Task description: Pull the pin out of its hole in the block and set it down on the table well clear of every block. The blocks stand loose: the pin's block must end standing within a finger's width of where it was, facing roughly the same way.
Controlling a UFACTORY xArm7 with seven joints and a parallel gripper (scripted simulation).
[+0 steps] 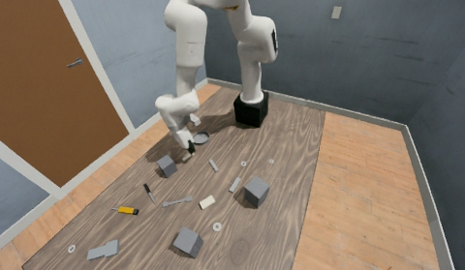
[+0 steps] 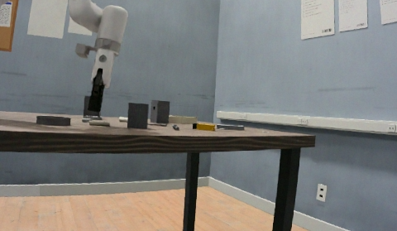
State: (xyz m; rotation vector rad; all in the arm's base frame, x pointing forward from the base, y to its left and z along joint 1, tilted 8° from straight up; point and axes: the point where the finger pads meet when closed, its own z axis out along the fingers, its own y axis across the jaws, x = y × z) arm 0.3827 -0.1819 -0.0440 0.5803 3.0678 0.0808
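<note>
My gripper [image 1: 190, 149] points down just above the table, left of the middle, with its black fingers slightly apart and nothing between them; it also shows in the exterior view [image 2: 95, 107]. A short pale pin [image 1: 187, 157] lies flat on the table right below the fingertips, and it shows in the exterior view [image 2: 99, 122] too. The nearest grey block [image 1: 167, 165] stands a short way to the pin's left. Two more grey blocks [image 1: 256, 191] [image 1: 188, 242] stand farther off. In the exterior view one block [image 2: 160, 112] shows a small dark hole in its face.
A flat dark disc [image 1: 201, 137] lies just behind the gripper. Small rods [image 1: 213, 165] [image 1: 234, 184], washers [image 1: 217, 226], a cream bar [image 1: 206, 201], a yellow screwdriver [image 1: 128, 210], a black-handled knife [image 1: 149, 193] and a grey plate [image 1: 103, 250] are scattered over the table. The robot's black base [image 1: 251, 109] stands at the far end.
</note>
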